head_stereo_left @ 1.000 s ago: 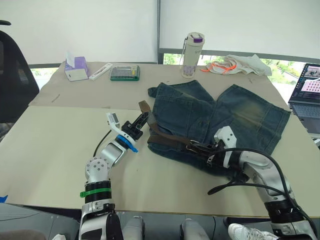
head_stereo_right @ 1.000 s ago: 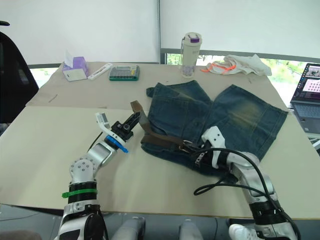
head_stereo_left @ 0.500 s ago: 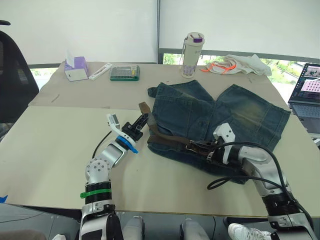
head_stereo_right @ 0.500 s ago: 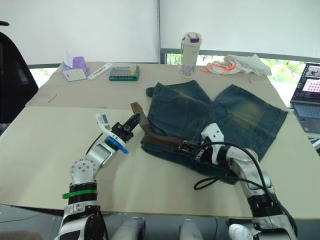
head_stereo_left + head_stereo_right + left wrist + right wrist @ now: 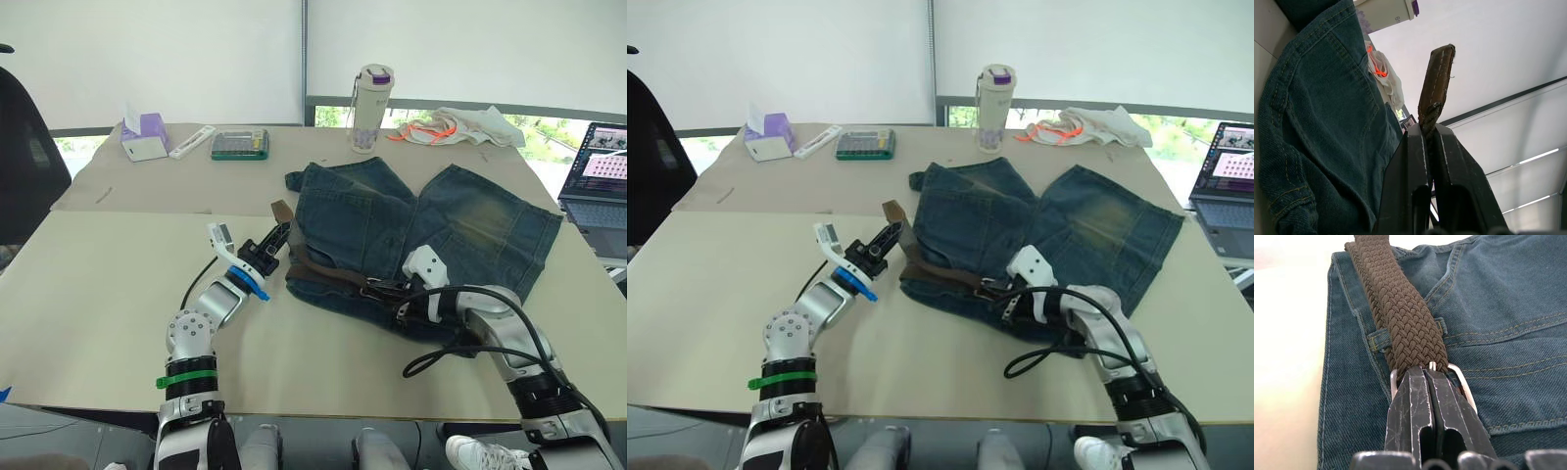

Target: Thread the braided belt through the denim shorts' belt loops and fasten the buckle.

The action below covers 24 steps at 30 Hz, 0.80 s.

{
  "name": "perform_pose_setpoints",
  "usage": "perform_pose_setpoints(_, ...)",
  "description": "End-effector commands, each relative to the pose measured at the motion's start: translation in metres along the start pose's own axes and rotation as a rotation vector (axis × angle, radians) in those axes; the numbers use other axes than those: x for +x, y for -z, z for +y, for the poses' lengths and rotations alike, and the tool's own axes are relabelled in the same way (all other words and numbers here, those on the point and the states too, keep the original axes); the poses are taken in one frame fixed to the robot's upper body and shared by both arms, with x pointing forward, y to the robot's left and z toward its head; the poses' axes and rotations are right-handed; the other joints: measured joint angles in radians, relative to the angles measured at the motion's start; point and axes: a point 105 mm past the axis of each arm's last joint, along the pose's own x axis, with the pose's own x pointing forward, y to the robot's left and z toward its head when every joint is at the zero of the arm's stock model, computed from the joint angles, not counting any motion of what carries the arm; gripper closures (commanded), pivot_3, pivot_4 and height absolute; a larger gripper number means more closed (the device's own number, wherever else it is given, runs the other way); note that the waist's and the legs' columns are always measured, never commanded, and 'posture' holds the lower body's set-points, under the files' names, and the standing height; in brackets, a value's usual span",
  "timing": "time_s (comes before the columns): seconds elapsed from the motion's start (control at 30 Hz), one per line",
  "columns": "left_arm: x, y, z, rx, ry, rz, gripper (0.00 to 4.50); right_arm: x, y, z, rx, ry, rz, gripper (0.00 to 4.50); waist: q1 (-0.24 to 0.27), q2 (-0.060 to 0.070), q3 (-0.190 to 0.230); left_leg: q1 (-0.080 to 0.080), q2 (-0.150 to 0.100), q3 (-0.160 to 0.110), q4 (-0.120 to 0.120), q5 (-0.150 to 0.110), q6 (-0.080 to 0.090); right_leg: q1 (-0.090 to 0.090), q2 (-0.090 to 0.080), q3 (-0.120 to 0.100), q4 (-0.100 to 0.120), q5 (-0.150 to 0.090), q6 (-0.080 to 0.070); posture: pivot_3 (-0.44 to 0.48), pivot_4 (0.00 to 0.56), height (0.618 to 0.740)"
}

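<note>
Head view: dark blue denim shorts [image 5: 421,230] lie flat on the beige table [image 5: 98,284], bare tabletop toward the robot's left; no writing legible (bottle label too small).
Left wrist view: left gripper [image 5: 1428,131] clamped on the dark brown braided belt [image 5: 1436,78] tip.
Right wrist view: right gripper [image 5: 1428,374] pinched together at the silver rectangular buckle [image 5: 1462,382], beside a denim belt loop [image 5: 1377,339].

Denim shorts [image 5: 421,230] on table [image 5: 98,284], braided belt [image 5: 328,277] along waistband, bottle [image 5: 367,95] behind, laptop [image 5: 598,176] right
</note>
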Motion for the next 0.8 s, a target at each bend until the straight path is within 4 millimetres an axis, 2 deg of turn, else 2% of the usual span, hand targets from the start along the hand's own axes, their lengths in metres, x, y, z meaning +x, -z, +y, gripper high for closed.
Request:
perform_pose_setpoints(0.03,0.007,-0.008,-0.022,0.112,0.085,-0.009,4.50,-0.002,0.036,-0.003,0.091,0.041,0.187,4.48,0.000,-0.001,0.000,0.001,0.000,0.000,0.000,0.000,0.000,0.001,0.000,0.000,0.000,0.000,0.000,0.000,0.150,0.740)
perform_pose_setpoints(0.17,0.018,-0.001,-0.037,0.316,0.158,0.066,4.50,-0.002,0.042,-0.004,0.133,0.050,0.242,4.48,0.002,-0.002,-0.001,0.010,0.000,0.000,-0.001,0.000,0.000,0.012,0.000,0.000,-0.003,0.000,0.000,0.000,0.150,0.740)
perform_pose_setpoints(0.33,0.042,-0.004,-0.070,0.515,0.297,0.074,4.50,-0.002,0.051,-0.003,0.169,0.056,0.313,4.48,0.007,-0.005,-0.003,0.012,0.000,0.000,-0.001,0.000,0.000,0.013,0.000,0.000,-0.004,0.000,0.000,0.000,0.150,0.740)
perform_pose_setpoints(0.47,0.056,0.005,-0.110,0.626,0.459,0.089,4.50,0.000,0.054,0.002,0.188,0.049,0.343,4.48,0.002,-0.005,-0.003,0.012,0.000,0.000,-0.002,0.000,0.000,0.013,0.000,0.000,-0.004,0.000,0.000,0.000,0.150,0.740)
perform_pose_setpoints(0.67,0.060,0.019,-0.148,0.612,0.621,0.099,4.50,0.003,0.055,0.005,0.192,0.041,0.357,4.48,0.000,-0.005,-0.003,0.012,0.000,0.000,-0.002,0.000,0.000,0.013,0.000,0.000,-0.004,-0.002,0.003,0.000,0.150,0.740)
perform_pose_setpoints(0.8,0.055,0.010,-0.176,0.526,0.716,0.043,4.50,0.002,0.056,0.005,0.195,0.042,0.364,4.48,-0.001,-0.005,-0.003,0.012,0.000,0.000,-0.002,0.000,0.000,0.013,0.000,0.000,-0.004,-0.002,0.004,0.000,0.150,0.740)
